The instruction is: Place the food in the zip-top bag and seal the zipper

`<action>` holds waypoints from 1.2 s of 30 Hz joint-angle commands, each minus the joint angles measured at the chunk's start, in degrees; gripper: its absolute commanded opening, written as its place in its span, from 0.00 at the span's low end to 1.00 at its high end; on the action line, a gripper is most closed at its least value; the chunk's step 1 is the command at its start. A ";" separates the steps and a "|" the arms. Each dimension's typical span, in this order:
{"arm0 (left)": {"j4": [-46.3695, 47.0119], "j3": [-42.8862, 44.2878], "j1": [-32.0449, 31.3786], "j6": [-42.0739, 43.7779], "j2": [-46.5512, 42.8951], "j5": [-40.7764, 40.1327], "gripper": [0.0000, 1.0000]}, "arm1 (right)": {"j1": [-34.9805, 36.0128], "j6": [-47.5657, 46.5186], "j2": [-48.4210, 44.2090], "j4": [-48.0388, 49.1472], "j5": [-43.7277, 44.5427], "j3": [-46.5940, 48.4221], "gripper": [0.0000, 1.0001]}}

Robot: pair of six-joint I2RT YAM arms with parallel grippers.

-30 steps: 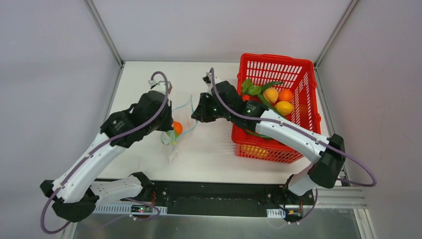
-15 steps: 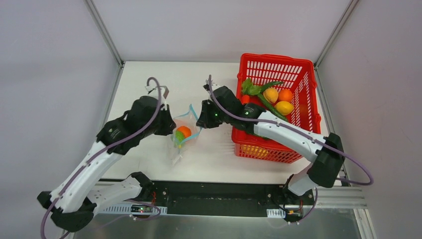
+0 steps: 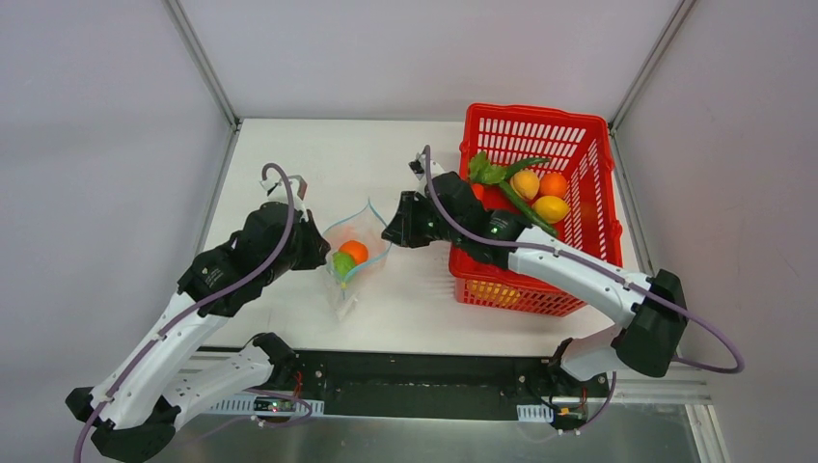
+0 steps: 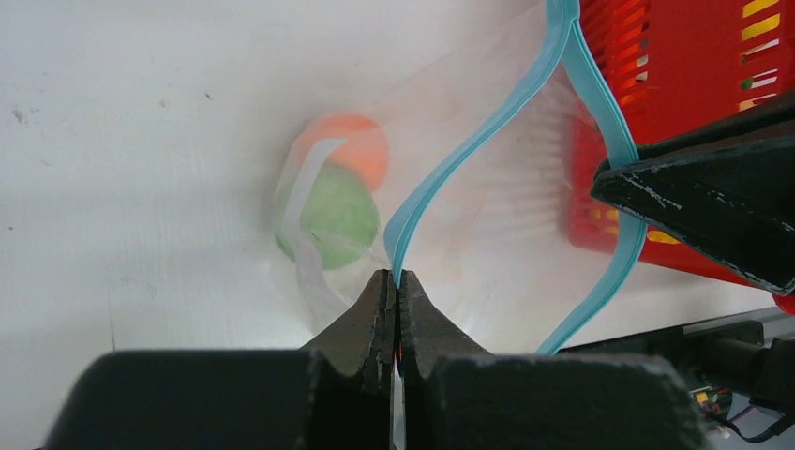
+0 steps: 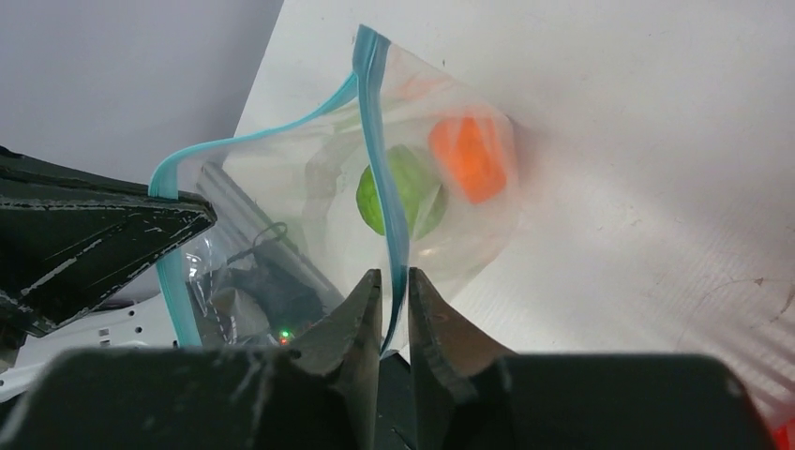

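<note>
The zip-top bag (image 3: 353,260) hangs open between my two grippers over the white table. An orange ball (image 3: 355,251) and a green piece (image 3: 340,264) lie inside it; they also show in the left wrist view, orange (image 4: 354,150) and green (image 4: 335,216). My left gripper (image 3: 321,254) is shut on the near lip of the teal zipper (image 4: 487,122), pinched at its tips (image 4: 395,278). My right gripper (image 3: 389,232) is slightly open around the other lip of the zipper (image 5: 375,122), which runs between its tips (image 5: 395,281). The mouth gapes wide.
The red mesh basket (image 3: 596,145) stands right of the bag, under my right forearm. It holds a peach ball (image 3: 525,183), an orange ball (image 3: 554,183), a yellow piece (image 3: 551,208) and green leafy pieces (image 3: 490,172). Grey walls close the table's back and sides.
My left gripper has barely shifted and my right gripper has moved slightly to the right. The bag's mouth has spread from nearly flat to wide open, and the food inside now shows more clearly.
</note>
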 commanded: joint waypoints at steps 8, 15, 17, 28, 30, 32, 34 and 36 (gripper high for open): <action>2.71 -0.45 0.51 -1.59 -1.62 -2.20 0.00 | -4.38 3.07 -8.37 4.41 -14.86 1.20 0.69; 3.39 -0.54 0.51 -1.50 -0.48 -1.02 0.00 | -5.00 -3.94 -17.75 -2.76 2.85 1.50 0.75; 3.75 -0.87 0.51 -1.59 -0.16 -0.69 0.00 | -5.47 -6.09 -20.49 -4.03 12.15 0.18 0.78; 5.12 -1.52 0.51 -1.59 2.29 2.90 0.00 | -18.75 -9.16 -23.80 -11.47 26.16 -5.02 0.77; 5.24 -1.58 0.51 -1.59 2.25 2.97 0.00 | -22.17 -8.23 -23.00 -12.86 23.75 -5.75 0.79; 5.34 -1.69 0.51 -1.59 2.10 3.11 0.00 | -26.82 -7.23 -21.88 -14.45 19.96 -6.57 0.81; 5.46 -1.85 0.51 -1.59 1.87 3.16 0.00 | -29.84 -6.56 -20.62 -15.68 16.34 -7.03 0.83; 5.51 -2.07 0.51 -1.64 1.72 3.18 0.00 | -31.87 -6.15 -19.23 -16.75 14.00 -7.38 0.85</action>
